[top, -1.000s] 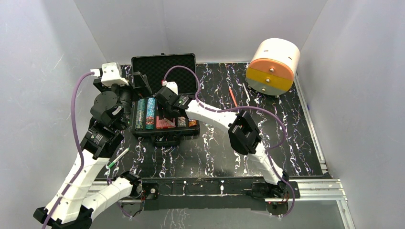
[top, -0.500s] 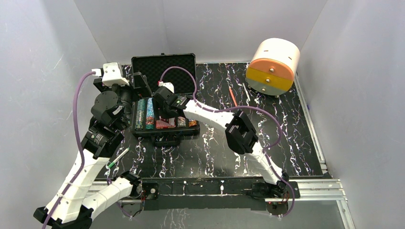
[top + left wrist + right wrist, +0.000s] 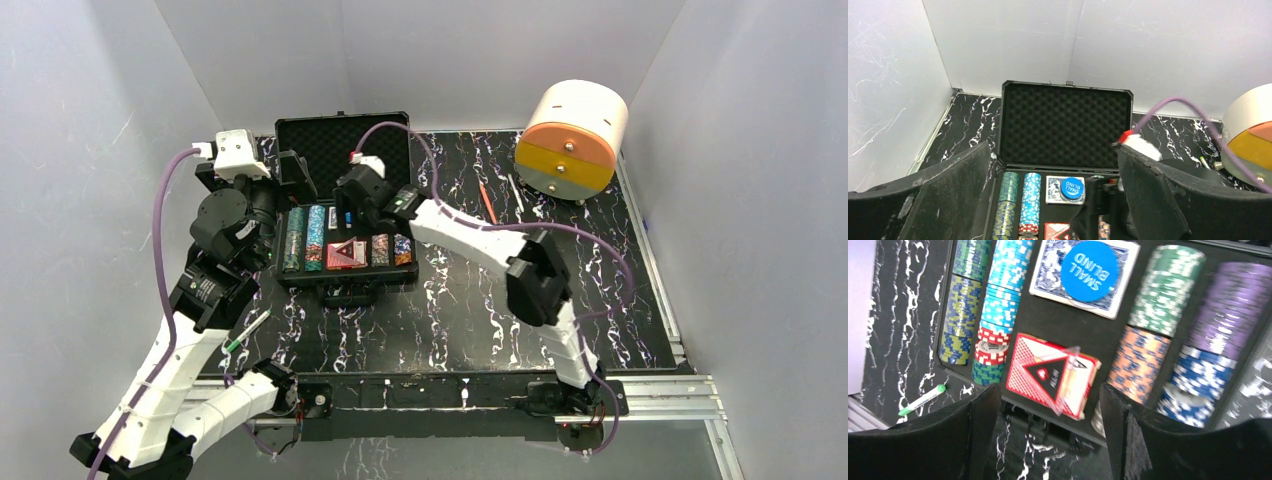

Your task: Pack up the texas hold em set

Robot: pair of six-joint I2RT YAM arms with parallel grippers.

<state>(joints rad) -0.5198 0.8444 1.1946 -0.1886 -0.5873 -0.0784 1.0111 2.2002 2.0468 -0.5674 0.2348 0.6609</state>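
Case (image 3: 345, 283) full of chips: likely heavy, rigid. Lid (image 3: 1066, 125) upright, hinged, light; push top rim to shut. Left hand (image 3: 1053, 167) spread, empty. Right hand (image 3: 1045, 397) spread above red deck (image 3: 1034, 371), holding nothing.

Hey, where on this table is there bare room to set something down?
Widest: the table's right side, between right arm, cylinder and wall. Also the strip between case and near edge, right of the green pen. Crowded: the case, with the left arm and right arm at it, and around the two pens.
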